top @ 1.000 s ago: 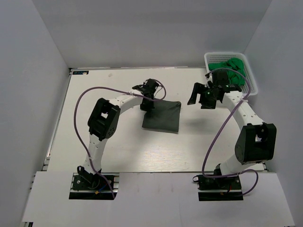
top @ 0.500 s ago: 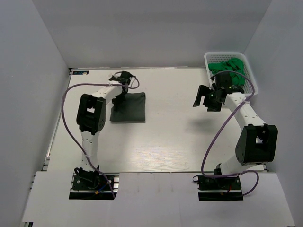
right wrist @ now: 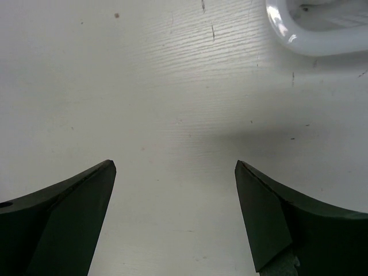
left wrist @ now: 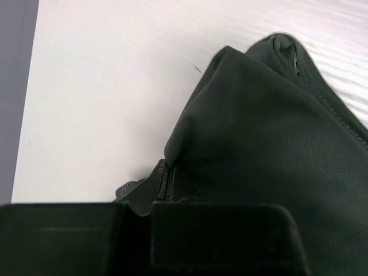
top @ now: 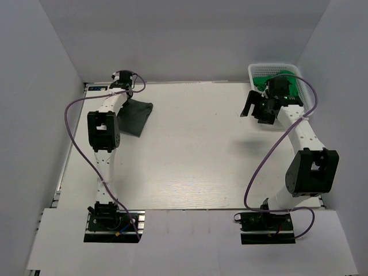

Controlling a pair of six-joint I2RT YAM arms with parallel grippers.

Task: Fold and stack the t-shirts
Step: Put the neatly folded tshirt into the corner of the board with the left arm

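Where the grey shirt [top: 137, 115] lies: on the table [top: 195, 161], well apart from the basket [top: 275, 66], across at the opposite far corner.
Shirt to left gripper [left wrist: 150, 214]: one bunched edge sits between the fingers. The rest of the cloth spreads out from them, toward the basket's side and the arm bases.
Left gripper: clamped on the grey shirt's edge, with the cloth pinched where the fingers meet in the wrist view.
Shirt's heading: a folded bundle, its gripped end pointing away from the basket.
Shirt's long axis: runs from the gripped end back toward the near edge, slanted a little toward the basket's side.
Right gripper [right wrist: 175, 165]: jaws spread wide, holding nothing, over bare table just beside the basket's near left corner.
Green shirts [top: 286, 80]: heaped inside the basket.
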